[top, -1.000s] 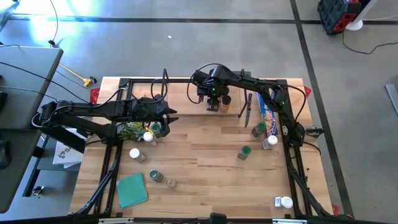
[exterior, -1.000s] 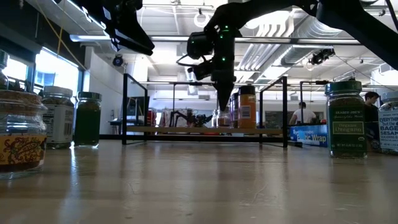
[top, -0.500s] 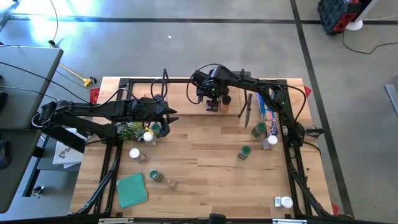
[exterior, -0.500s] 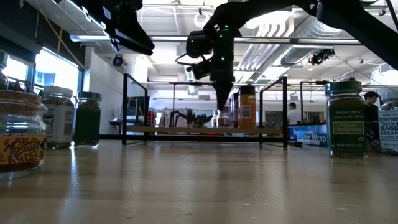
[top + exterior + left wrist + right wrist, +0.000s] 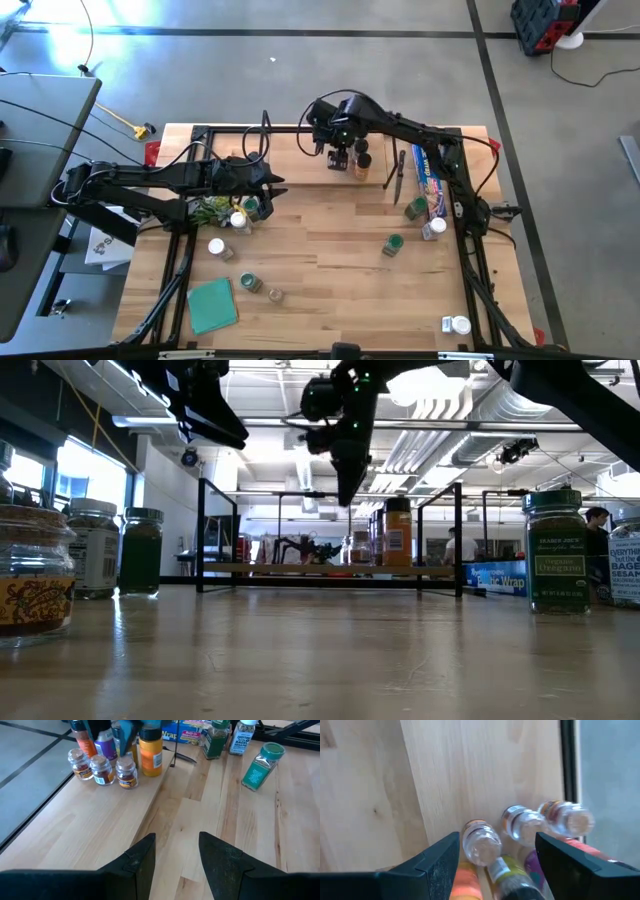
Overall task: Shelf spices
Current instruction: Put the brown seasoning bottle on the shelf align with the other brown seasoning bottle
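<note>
The right end effector (image 5: 341,495) has lifted off the shelf (image 5: 330,569).

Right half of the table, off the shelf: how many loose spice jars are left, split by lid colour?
Green-lidded jars: 2
White-lidded jars: 2
Total: 4

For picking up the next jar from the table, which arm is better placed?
Probably the left: left gripper is open, beside loose spice jars. Right gripper is open above the shelf.
</note>
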Tool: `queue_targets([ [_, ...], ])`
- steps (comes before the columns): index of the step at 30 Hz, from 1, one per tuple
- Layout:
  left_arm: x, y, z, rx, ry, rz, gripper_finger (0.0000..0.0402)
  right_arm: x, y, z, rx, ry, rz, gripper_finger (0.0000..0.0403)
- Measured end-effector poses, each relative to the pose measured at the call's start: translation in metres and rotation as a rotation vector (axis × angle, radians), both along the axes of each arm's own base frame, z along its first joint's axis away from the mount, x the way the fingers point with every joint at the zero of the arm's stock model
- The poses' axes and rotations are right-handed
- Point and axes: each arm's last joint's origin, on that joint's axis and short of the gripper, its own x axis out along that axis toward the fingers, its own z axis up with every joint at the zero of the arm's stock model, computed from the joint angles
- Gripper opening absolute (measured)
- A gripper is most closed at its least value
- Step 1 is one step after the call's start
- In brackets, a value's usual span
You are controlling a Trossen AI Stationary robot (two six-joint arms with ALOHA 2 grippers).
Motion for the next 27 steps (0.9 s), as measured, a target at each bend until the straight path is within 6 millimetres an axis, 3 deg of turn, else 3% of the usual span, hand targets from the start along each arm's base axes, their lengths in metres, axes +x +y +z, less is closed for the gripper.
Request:
queue_targets([
  [5,-0.001,0.000,-0.001,-0.001,0.012,-0.001,0.0145,-0.007,0.015,0.019,0.035,0.016,0.132,0.0242],
  [13,-0.002,0.000,-0.003,0.005,0.042,-0.007,0.0145,-0.010,0.040,0.036,0.072,-0.031,0.175,0.0169],
  [18,-0.007,-0.005,-0.006,0.024,0.101,-0.015,0.0145,-0.002,0.092,0.047,0.128,-0.084,0.280,0.0125],
  [24,-0.022,-0.019,-0.002,0.071,0.132,-0.002,0.0145,0.011,0.173,0.052,0.135,-0.162,0.363,0.0087],
  [27,-0.032,-0.027,0.002,0.095,0.126,0.013,0.0145,0.019,0.217,0.043,0.088,-0.228,0.383,0.0077],
])
